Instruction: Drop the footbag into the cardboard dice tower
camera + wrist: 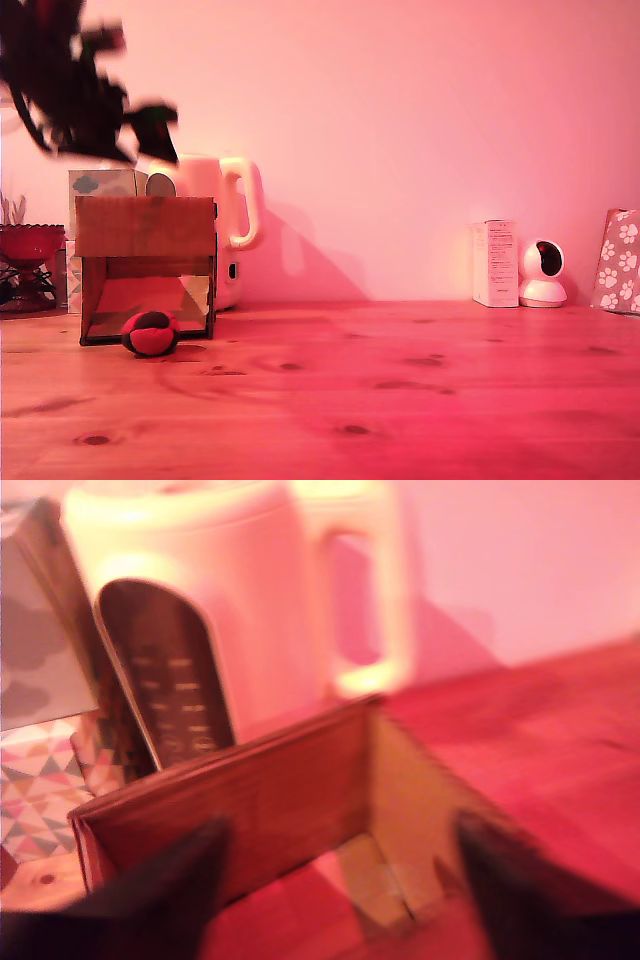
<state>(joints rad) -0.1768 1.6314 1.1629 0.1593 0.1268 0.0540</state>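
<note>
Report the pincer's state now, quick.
Pincer: open and empty, fingers spread above the cardboard dice tower's open top. The footbag lies on the table at the tower's front opening.

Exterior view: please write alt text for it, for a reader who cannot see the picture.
A red and black footbag lies on the wooden table at the front opening of a cardboard dice tower. A dark, blurred gripper hangs above the tower, near a white kettle. A white box and small camera stand on the exterior view's right.
</note>
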